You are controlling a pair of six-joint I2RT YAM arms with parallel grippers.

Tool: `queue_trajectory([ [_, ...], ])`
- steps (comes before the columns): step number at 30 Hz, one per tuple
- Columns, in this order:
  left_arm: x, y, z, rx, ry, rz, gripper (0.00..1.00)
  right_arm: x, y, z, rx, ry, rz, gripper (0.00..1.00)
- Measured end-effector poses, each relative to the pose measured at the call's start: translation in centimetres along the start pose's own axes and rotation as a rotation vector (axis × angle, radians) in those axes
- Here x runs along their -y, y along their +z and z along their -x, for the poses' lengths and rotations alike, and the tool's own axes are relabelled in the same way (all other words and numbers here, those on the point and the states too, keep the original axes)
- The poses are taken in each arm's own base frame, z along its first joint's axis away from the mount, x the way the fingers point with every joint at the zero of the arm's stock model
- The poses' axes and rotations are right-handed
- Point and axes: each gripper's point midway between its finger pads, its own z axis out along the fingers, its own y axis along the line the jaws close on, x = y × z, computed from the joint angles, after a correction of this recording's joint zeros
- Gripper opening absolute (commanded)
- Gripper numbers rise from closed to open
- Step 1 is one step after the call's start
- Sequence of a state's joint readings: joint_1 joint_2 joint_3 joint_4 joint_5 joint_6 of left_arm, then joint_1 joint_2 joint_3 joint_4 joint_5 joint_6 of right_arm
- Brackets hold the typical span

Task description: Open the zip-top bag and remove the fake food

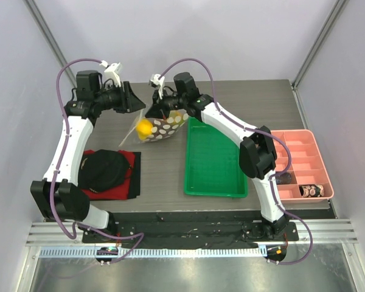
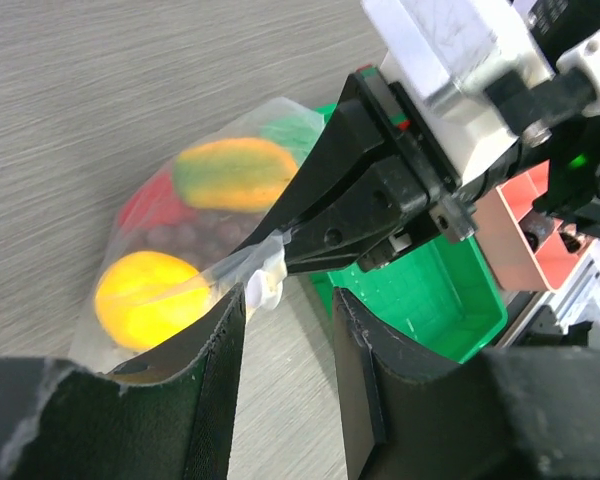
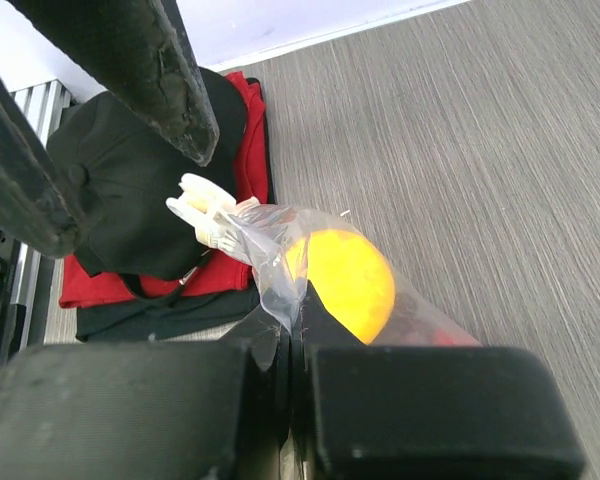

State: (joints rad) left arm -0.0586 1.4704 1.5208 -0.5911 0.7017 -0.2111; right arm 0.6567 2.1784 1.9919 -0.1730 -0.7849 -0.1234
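The zip-top bag (image 1: 163, 126) hangs above the back middle of the table between both grippers. The fake food is inside: a yellow piece (image 1: 145, 128), a glossy red piece (image 2: 148, 206), dark grapes (image 2: 194, 237) and a yellow-green piece (image 2: 234, 172). My right gripper (image 3: 298, 322) is shut on the bag's clear top edge (image 3: 276, 262), beside the yellow piece (image 3: 350, 282). My left gripper (image 2: 288, 332) is open. Its fingertips (image 2: 228, 318) stand just short of the bag's white zip slider (image 2: 264, 276), which also shows in the right wrist view (image 3: 206, 216).
A green tray (image 1: 214, 159) lies right of the bag. A pink compartment tray (image 1: 304, 163) with small dark lumps stands at the far right. A black cap (image 1: 103, 169) lies on a red cloth (image 1: 129, 159) at the left front.
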Motion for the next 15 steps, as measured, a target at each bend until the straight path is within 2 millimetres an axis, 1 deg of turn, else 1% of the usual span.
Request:
queue_trajectory([
  [3, -0.3, 0.1, -0.4, -0.007, 0.01, 0.003, 0.38, 0.1, 0.0, 0.1, 0.003, 0.005, -0.001, 0.01],
  [5, -0.7, 0.3, -0.9, -0.018, 0.017, 0.016, 0.34, 0.1, -0.1, 0.1, 0.005, 0.01, -0.001, 0.01],
  [7, -1.2, 0.4, -1.3, -0.027, 0.015, 0.033, 0.33, 0.1, -0.1, 0.2, 0.006, 0.014, -0.001, 0.01],
  [12, -1.8, 1.1, -1.5, -0.041, 0.006, 0.041, 0.33, 0.0, -0.1, 0.2, 0.009, 0.024, 0.003, 0.01],
  [15, -2.1, 1.6, -1.3, -0.047, -0.003, 0.039, 0.32, -0.1, -0.1, 0.3, 0.012, 0.032, 0.007, 0.01],
])
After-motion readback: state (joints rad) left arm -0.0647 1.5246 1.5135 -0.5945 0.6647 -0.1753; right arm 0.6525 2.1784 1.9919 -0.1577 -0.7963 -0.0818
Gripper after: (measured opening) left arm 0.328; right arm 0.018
